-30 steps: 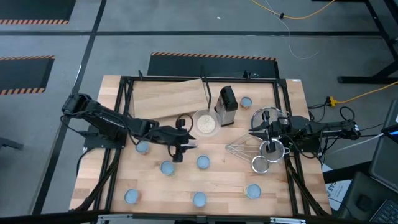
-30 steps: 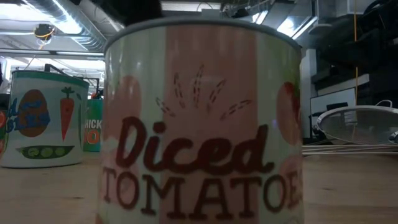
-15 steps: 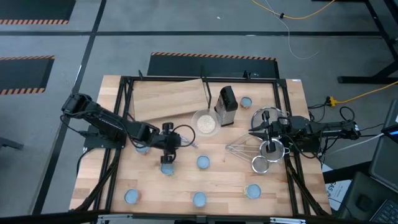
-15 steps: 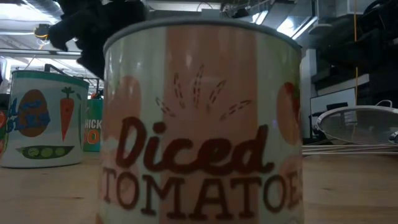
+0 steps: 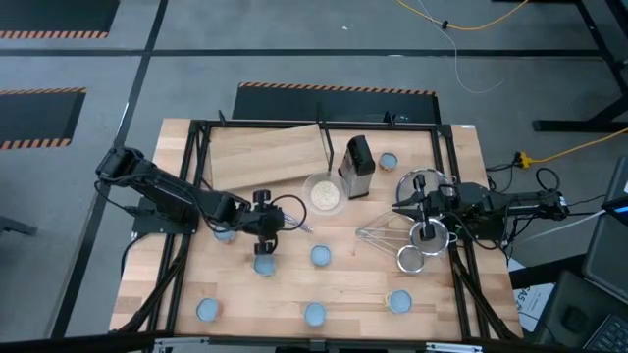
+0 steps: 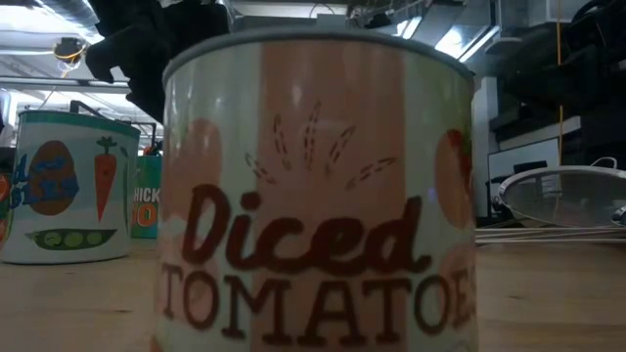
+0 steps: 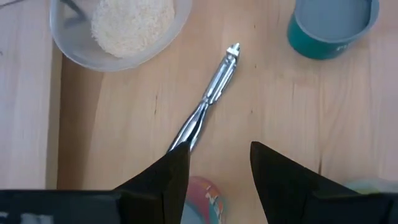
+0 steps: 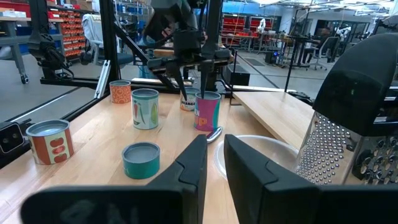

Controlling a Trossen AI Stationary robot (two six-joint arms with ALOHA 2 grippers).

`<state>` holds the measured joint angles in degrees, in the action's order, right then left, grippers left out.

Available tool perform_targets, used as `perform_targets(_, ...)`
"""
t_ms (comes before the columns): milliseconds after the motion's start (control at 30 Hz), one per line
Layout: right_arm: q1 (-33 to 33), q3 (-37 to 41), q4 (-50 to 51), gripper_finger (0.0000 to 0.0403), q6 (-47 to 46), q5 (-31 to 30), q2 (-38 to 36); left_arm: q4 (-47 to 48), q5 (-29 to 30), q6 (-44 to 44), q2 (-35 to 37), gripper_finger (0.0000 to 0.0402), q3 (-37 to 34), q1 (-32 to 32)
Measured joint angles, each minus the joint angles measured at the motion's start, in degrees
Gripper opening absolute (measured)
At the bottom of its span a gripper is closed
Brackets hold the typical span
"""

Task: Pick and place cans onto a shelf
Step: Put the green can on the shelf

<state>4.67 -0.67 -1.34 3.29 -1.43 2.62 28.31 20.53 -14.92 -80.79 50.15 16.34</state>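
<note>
**Left hand spread above a can**

A pink-labelled can [image 8: 207, 111] stands mid-bench, near the shelf [image 5: 265, 157] edge. The left hand [image 5: 265, 231] hangs over it, fingers spread either side. The right hand [image 5: 404, 209], fingers nearly together and empty, waits beside the strainers [image 5: 422, 238].

A wooden table [image 5: 343, 284] carries a pale shelf [image 5: 265, 155] at its back, seven blue-topped cans [image 5: 320, 256] (one beside a grater [image 5: 357, 167]), a bowl [image 5: 323, 193] of white grains, a peeler [image 7: 208, 99] and wire strainers [image 5: 424, 233].
</note>
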Motion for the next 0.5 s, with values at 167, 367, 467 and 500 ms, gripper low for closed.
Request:
perform_targets(167, 0.0, 0.0, 0.0, 0.0061, 0.0, 0.0, 0.0, 5.8, 0.0, 0.0, 0.4, 0.0163, 3.6, 0.2)
perform_targets(367, 0.0, 0.0, 0.0, 0.0061, 0.0, 0.0, 0.0, 14.3, -0.1, -2.2, 0.4, 0.0163, 7.1, 0.8)
perform_targets(467, 0.0, 0.0, 0.0, 0.0061, 0.0, 0.0, 0.0, 17.5, -0.1, -4.4, 0.4, 0.0163, 7.2, 1.1)
perform_targets(500, 0.0, 0.0, 0.0, 0.0061, 0.0, 0.0, 0.0, 18.6, -0.2, -4.9, 0.4, 0.0163, 7.2, 1.1)
